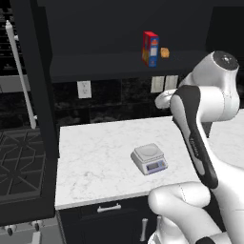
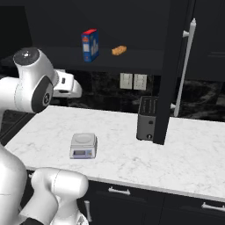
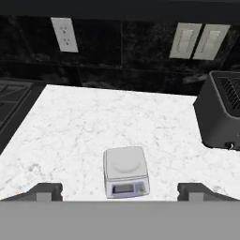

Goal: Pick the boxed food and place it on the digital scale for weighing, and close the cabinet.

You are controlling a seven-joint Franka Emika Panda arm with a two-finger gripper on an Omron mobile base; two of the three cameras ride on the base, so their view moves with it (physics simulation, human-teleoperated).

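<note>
Red and blue, the boxed food (image 1: 150, 48) (image 2: 90, 45) stood upright on the open cabinet's (image 1: 33, 95) (image 2: 169, 70) lower shelf, with a small orange item (image 1: 165, 53) (image 2: 118, 50) just beside it toward 3 o'clock. Hung well above the digital scale (image 1: 149, 158) (image 2: 83, 145) (image 3: 125, 172), which sat on the white marble desk (image 1: 95, 157) (image 2: 184, 158) (image 3: 70, 126) with nothing on its silver platform. Both cabinet doors stood swung out — long silver bar handles (image 1: 20, 76) (image 2: 184, 66) showing at 9 o'clock in the left base view and at 2 o'clock in the right base view. Black toaster (image 2: 147, 117) (image 3: 220, 112) rested on the desk at 3 o'clock from the scale, partly behind the door edge. End effector (image 3: 120, 191) held spread wide with nothing between its fingertips (image 3: 44, 191), looking down over the scale — scale near 6 o'clock in the hand view. Wall outlets (image 1: 84, 88) (image 3: 64, 34) on the dark backsplash.
</note>
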